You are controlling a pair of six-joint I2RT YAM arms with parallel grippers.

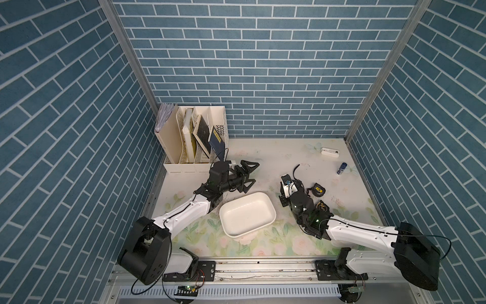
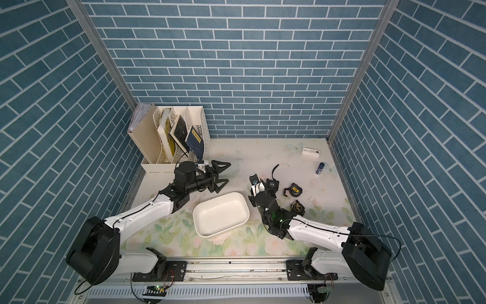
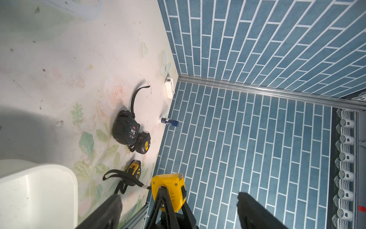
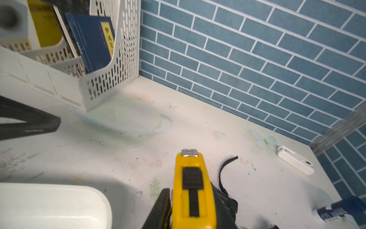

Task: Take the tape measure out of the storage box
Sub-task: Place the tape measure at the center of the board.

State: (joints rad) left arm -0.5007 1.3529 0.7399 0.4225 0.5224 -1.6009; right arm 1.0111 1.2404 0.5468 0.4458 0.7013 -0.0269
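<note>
At your far left the rack (image 1: 194, 136) stands in the back corner with books leaning in it. Just in front of it your left gripper (image 1: 256, 173) hovers over the table (image 1: 263, 155), jaws spread wide and holding nothing. Next comes the box (image 1: 247, 214), mid-table, with specks of dirt on its floor. Just past its right end your right gripper (image 4: 190, 200) is clamped tight on the yellow tape measure (image 4: 190, 172). That tape measure is out of the box and held above the table, hook end toward the back wall. Right of that, three more lie on the table: the black 5M tape (image 3: 126, 130) with its strap curling away, the small tape (image 1: 317, 190) near it, and the third tape (image 1: 323, 208) beside your right arm. Farther right, by the wall, sit a white case (image 1: 330, 152) and a blue tube (image 1: 342, 168).
</note>
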